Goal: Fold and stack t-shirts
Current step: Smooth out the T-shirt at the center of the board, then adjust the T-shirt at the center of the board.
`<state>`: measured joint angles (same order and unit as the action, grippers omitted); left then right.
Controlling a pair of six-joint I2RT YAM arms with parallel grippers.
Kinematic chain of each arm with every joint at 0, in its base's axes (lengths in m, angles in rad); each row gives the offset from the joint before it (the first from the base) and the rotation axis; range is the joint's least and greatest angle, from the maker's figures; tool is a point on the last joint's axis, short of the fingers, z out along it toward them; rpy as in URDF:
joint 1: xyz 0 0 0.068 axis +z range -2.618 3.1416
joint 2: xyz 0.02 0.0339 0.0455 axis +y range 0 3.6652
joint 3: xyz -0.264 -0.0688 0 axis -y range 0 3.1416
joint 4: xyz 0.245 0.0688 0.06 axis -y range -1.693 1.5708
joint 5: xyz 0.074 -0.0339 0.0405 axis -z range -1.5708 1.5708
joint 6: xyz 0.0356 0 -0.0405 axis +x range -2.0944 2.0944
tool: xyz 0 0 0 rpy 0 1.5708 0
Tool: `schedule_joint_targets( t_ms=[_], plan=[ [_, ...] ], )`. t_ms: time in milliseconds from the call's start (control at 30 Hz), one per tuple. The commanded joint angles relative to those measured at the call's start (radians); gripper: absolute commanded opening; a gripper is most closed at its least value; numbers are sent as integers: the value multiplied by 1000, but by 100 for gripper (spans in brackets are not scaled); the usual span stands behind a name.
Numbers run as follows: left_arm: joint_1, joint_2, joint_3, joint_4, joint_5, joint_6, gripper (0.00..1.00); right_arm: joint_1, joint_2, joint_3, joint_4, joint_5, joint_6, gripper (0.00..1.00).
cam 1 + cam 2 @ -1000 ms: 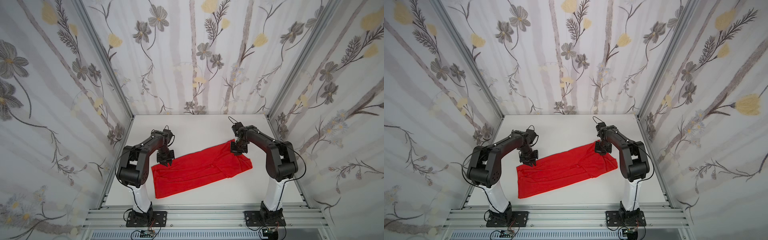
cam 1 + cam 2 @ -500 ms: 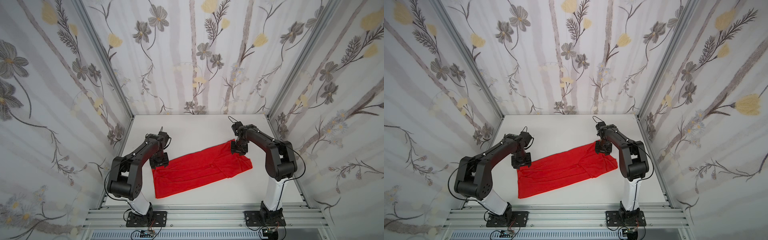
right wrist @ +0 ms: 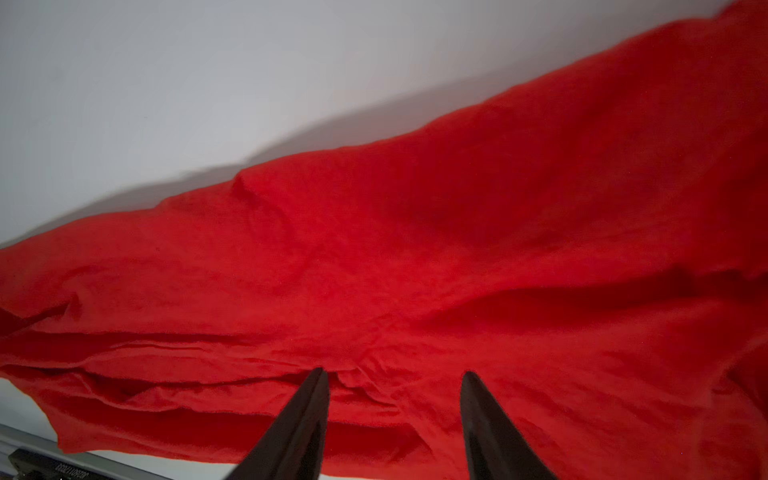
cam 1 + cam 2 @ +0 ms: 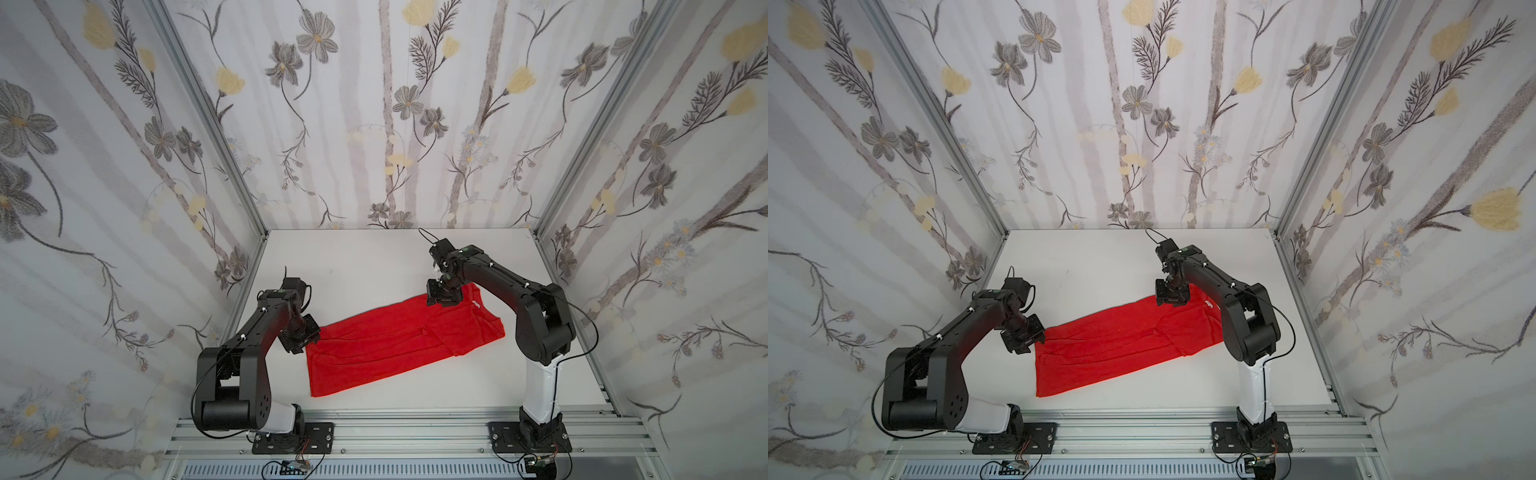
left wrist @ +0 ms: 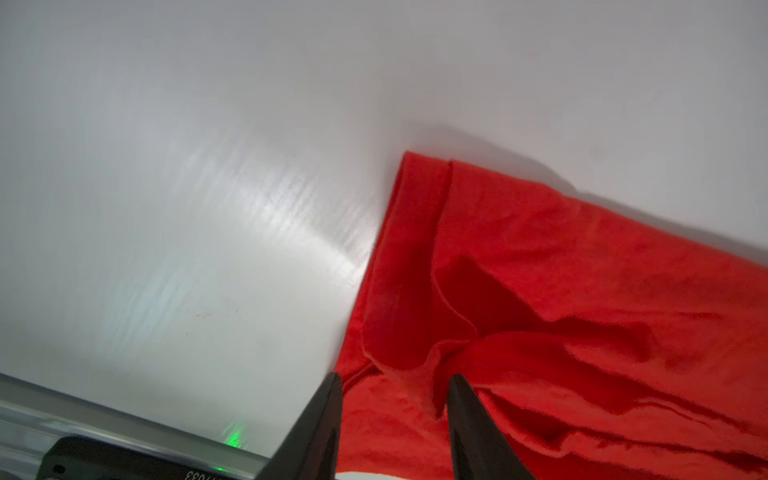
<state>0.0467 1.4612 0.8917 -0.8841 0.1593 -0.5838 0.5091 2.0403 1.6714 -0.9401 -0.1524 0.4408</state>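
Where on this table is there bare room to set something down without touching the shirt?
The widest bare table lies behind the red shirt, up to the back wall. A narrower strip runs between the shirt's near edge and the front rail. Crowded: the shirt's left end, at the left gripper, and its back edge right of the middle, at the right gripper.

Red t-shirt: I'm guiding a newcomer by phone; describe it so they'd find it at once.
Inside the flower-papered booth, find the white table. The red t-shirt lies on it as a long slanted band, running from the left pincer to well past the right pincer. It is the only brightly coloured thing there, with a small white neck label.
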Motion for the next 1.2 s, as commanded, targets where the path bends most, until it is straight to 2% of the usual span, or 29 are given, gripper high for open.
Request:
schedule_joint_targets(
  t_ms=[0, 67, 200, 333, 467, 600, 733, 933, 1000, 1067, 1167],
  plan=[
    [47, 66, 14, 84, 122, 22, 42, 44, 57, 58, 3, -55, -15, 50],
    [48, 134, 49, 75, 159, 65, 42, 48, 96, 82, 3, -76, 1, 49],
    [47, 165, 47, 116, 246, 59, 43, 48, 119, 83, 3, -66, 2, 48],
    [46, 166, 25, 103, 222, 49, 44, 42, 128, 50, 4, -49, -7, 46],
    [48, 89, 18, 75, 181, 33, 65, 40, 135, 21, 3, -41, -14, 46],
    [40, 73, 2, 47, 174, -24, 67, 41, 139, 10, 4, -26, -21, 45],
    [19, 44, -59, 95, 160, -109, 57, 37, 146, 7, 5, -17, -24, 44],
    [6, 26, -79, 116, 100, -169, 33, 20, 156, -20, 8, 5, -32, 36],
    [-3, 17, -77, 102, 71, -156, 20, 12, 160, -36, 13, 11, -34, 36],
    [-9, 0, -74, 79, 40, -141, 0, 6, 165, -54, 16, 24, -36, 34],
    [-45, -41, -37, 4, -32, -109, 0, -4, 174, -78, 25, 37, -32, 33]
  ],
)
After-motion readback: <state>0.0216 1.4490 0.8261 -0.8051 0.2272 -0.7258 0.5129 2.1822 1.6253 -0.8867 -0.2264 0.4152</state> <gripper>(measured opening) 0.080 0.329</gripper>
